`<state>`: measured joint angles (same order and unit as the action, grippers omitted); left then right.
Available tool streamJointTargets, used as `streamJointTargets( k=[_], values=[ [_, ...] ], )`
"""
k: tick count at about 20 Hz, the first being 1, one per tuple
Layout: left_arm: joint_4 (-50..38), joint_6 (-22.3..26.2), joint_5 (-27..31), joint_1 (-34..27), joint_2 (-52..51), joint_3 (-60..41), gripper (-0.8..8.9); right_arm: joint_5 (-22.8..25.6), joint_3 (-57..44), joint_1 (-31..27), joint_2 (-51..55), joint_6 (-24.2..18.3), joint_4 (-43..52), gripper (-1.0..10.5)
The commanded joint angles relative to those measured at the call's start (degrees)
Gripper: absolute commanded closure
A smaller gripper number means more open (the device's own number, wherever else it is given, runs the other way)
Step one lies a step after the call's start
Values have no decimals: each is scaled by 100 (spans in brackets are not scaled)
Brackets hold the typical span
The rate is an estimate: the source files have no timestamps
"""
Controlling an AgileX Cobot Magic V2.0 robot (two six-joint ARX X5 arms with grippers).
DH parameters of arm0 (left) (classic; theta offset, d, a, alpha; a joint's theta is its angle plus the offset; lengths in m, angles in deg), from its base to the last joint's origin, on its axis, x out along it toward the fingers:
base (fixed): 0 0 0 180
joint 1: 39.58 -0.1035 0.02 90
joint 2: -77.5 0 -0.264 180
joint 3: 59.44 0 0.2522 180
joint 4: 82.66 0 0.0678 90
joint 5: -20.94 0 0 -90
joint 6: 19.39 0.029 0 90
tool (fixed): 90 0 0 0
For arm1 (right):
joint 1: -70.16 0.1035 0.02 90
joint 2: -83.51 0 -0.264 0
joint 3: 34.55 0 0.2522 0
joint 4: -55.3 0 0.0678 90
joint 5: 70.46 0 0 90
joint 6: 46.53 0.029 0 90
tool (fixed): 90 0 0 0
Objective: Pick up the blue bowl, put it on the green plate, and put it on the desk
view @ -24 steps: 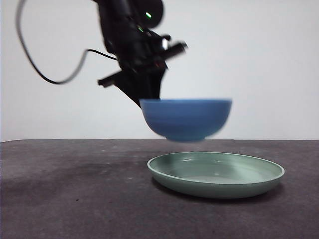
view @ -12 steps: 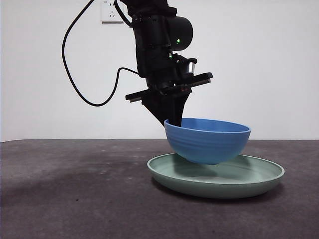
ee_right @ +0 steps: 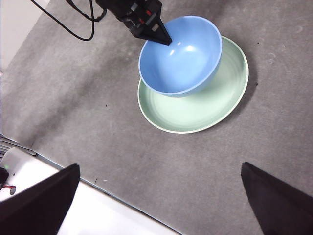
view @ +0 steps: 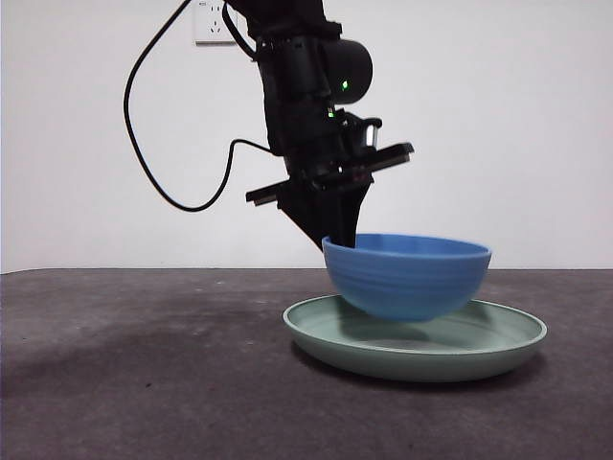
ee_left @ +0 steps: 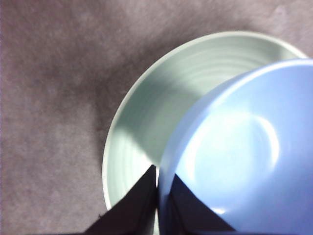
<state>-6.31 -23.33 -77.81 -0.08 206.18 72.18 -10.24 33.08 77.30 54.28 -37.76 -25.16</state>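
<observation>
Left tool (view: 330, 240) grips one blue bowl (view: 407, 278) over one green plate (view: 421, 350).

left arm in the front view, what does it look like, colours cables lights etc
The left gripper ends in black wedge-shaped jaws under a black, blocky wrist with a rounded housing carrying a small green light. A black cable loops out from the arm. The right gripper shows only two wide-set black jaw tips.

Bench (view: 144, 374): dark grey-brown, matte and mottled, stretching level to a white wall in the front view.
Lying on it: the green plate (view: 498, 347) is sitting flat on the bench, right of centre in the front view.
Plate's shadow: is falling on the bench just beside its rim.
</observation>
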Motion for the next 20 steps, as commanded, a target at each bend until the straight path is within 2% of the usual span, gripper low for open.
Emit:
streamJointTargets(
  k=[1,3,4,7,8,10,15,20],
  values=[
    [33,-13,-31,50,260,170,804,50,111,22,-9,-48,61,371],
    [55,11,-31,66,297,170,803,120,111,22,-9,-48,61,371],
    [44,13,-31,66,302,170,763,138,111,22,-9,-48,61,371],
    [31,4,-31,63,302,170,473,140,111,22,-9,-48,63,371],
    [22,-17,-31,63,302,177,407,140,111,22,-9,-48,63,371],
    [214,-15,-31,46,299,339,333,140,111,22,-9,-48,63,371],
    [1211,205,-26,-39,39,1224,311,138,111,22,-9,-46,68,371],
    [1982,400,-24,-197,-1049,1300,312,136,111,22,-17,-46,81,371]
  ],
)
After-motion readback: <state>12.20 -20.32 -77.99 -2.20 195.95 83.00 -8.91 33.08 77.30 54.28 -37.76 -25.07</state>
